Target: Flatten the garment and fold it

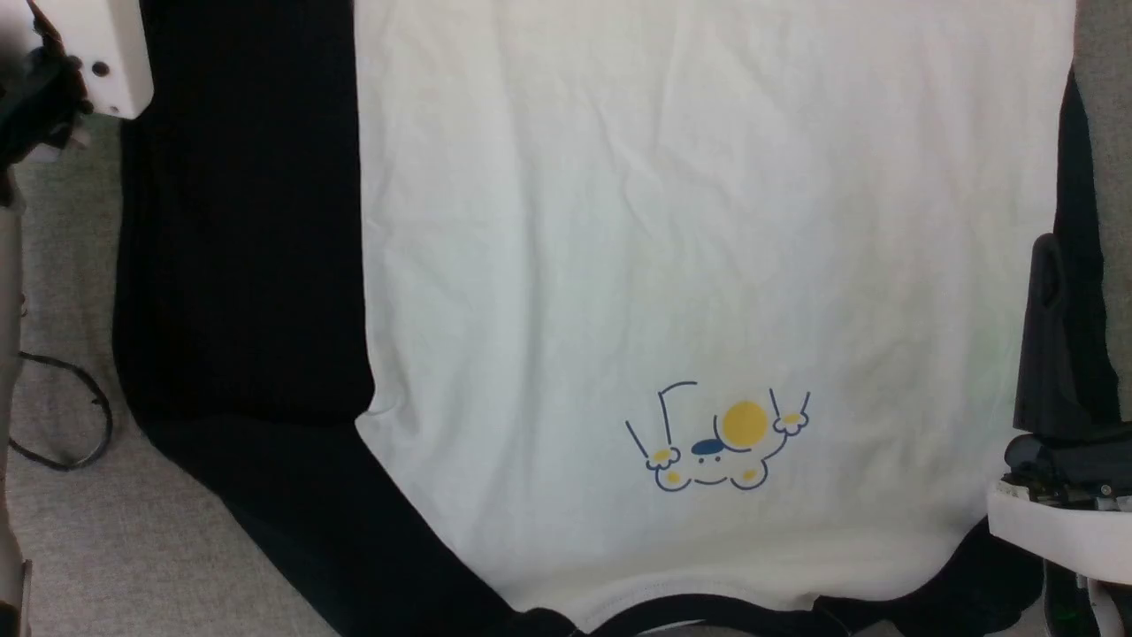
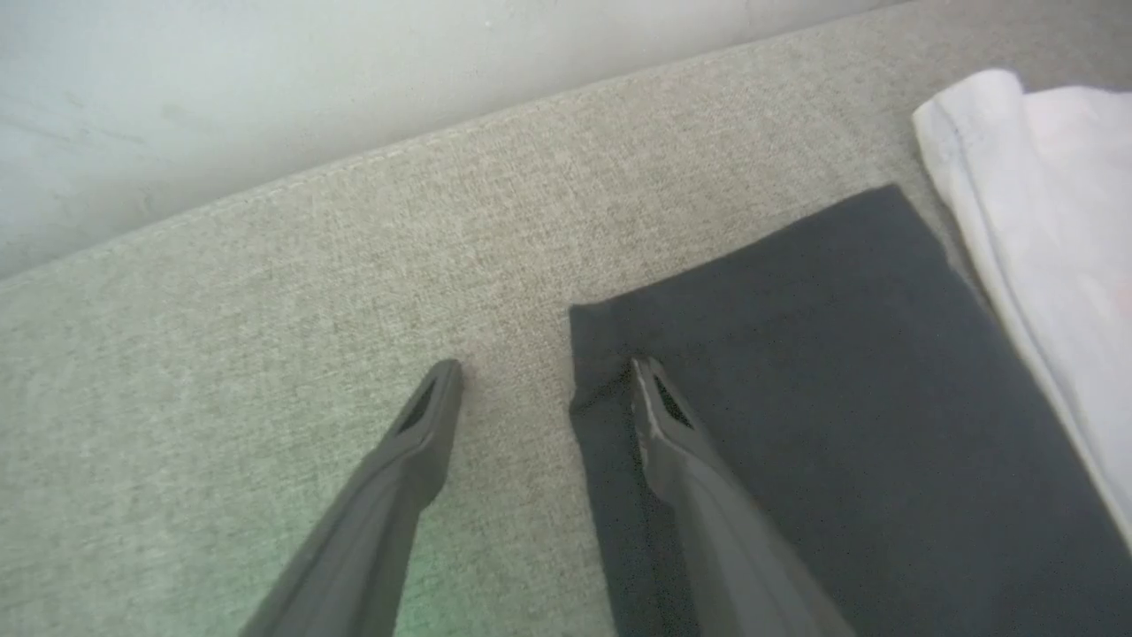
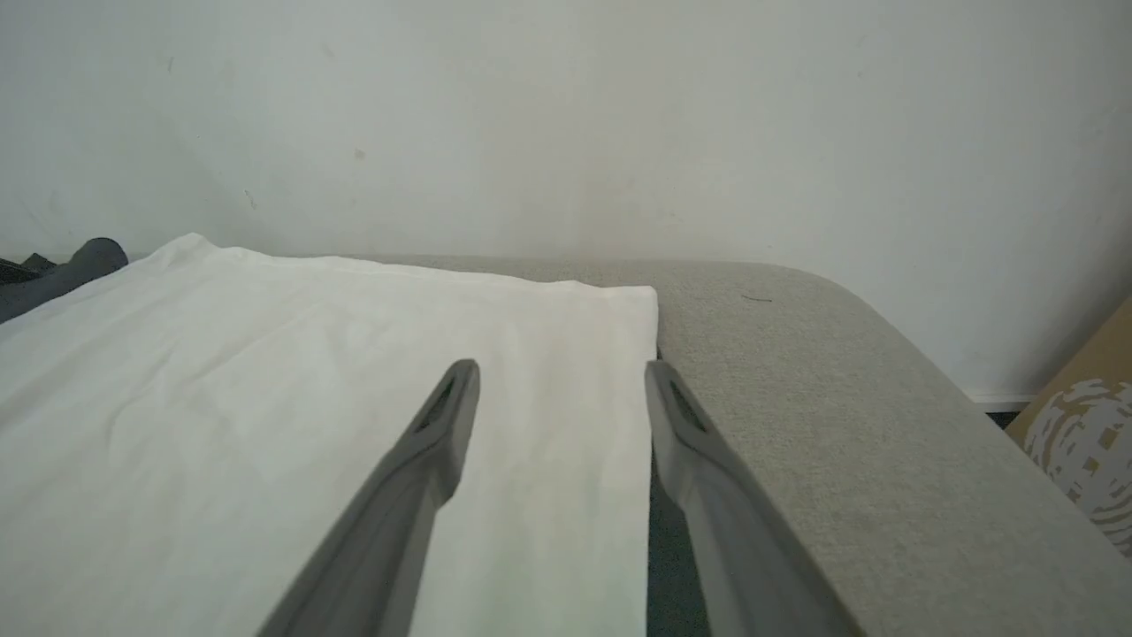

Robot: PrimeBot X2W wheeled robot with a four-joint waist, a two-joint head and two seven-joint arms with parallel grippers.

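You have the garment spread flat — your left gripper gapes empty over its black sleeve corner, your right gripper gapes empty over its white edge.

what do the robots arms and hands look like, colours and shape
The left hand and right hand each have two long, dark grey fingers that taper to slim tips, with a narrow slot cut near each tip. In the head view the left arm and right arm have smooth white shells with black hardware at the wrist.
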